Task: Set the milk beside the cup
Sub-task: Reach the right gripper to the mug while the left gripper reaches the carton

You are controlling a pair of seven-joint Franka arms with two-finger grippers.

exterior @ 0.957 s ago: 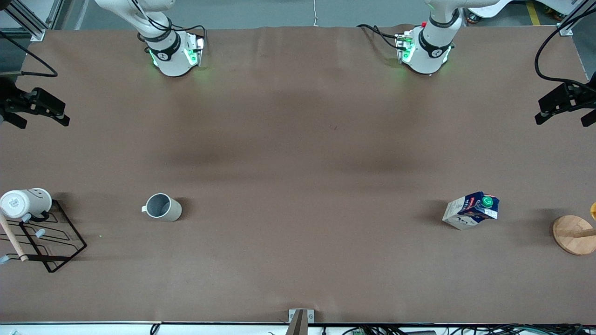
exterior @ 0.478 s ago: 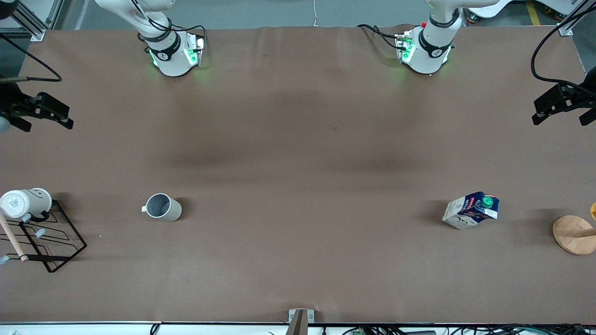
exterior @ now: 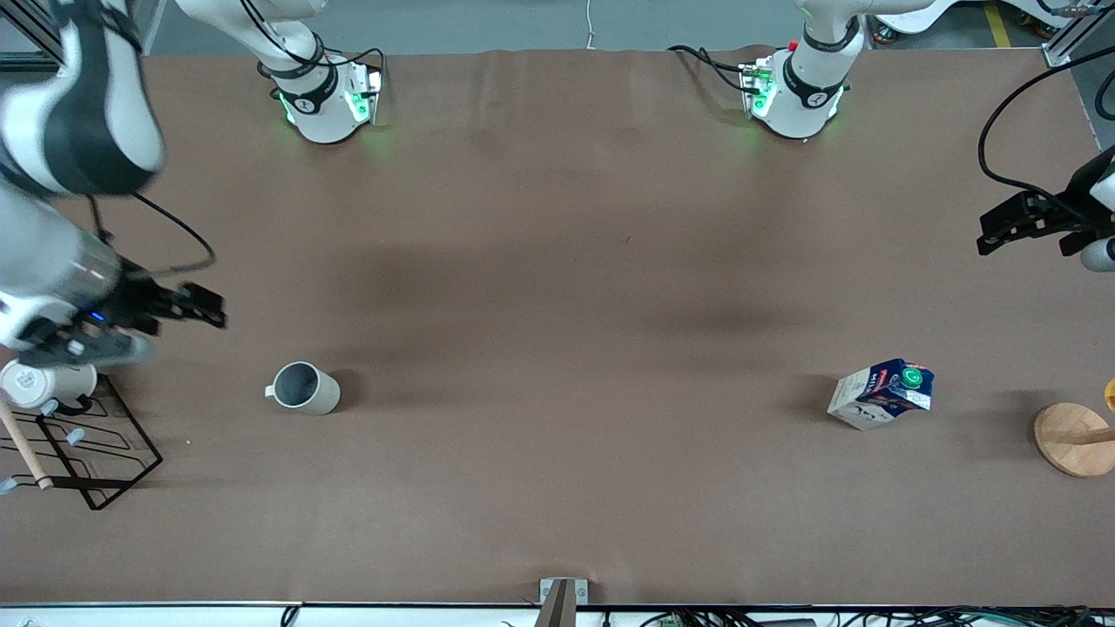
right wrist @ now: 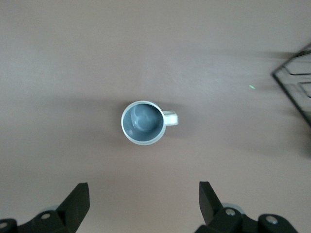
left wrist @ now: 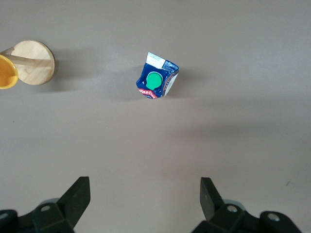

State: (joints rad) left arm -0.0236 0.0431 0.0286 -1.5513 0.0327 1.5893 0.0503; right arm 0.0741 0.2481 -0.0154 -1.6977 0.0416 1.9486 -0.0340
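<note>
The milk [exterior: 881, 395], a blue and white carton with a green cap, stands upright toward the left arm's end of the table; it also shows in the left wrist view [left wrist: 156, 82]. The cup [exterior: 302, 388], a grey-beige mug with a grey inside, stands toward the right arm's end and shows in the right wrist view [right wrist: 142, 123]. My left gripper [exterior: 1028, 235] [left wrist: 144, 187] is open and empty, up over the table edge, apart from the milk. My right gripper [exterior: 170, 326] [right wrist: 143, 187] is open and empty, up over the table beside the cup.
A white smiley mug [exterior: 39, 383] sits on a black wire rack [exterior: 104, 470] at the right arm's end; the rack's corner shows in the right wrist view [right wrist: 296, 87]. A round wooden stand [exterior: 1073, 438] [left wrist: 33, 62] with a yellow piece [left wrist: 6, 72] is near the milk.
The right arm has swung in over the table toward the cup. The left gripper has shifted slightly inward and toward the milk. Milk and cup have not moved.
</note>
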